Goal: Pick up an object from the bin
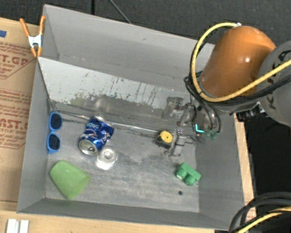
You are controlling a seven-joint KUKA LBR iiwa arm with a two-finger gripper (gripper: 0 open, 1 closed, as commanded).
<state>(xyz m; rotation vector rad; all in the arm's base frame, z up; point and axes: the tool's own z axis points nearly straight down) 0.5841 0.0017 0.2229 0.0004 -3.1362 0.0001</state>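
Camera view looks down into the grey metal bin (146, 47), where the claw (176, 146) hangs low over the floor right of centre, beneath the arm's orange cover (235, 59). Whether the claw is wide or narrow cannot be told. A small yellow round thing (164, 138) lies just beside it, on the view's left. A green block (187, 174) lies near, lower down. Well apart to the left lie a crushed blue can (94, 135), a white cap (106, 158), blue sunglasses (54, 132) and a pale green cup (68, 179).
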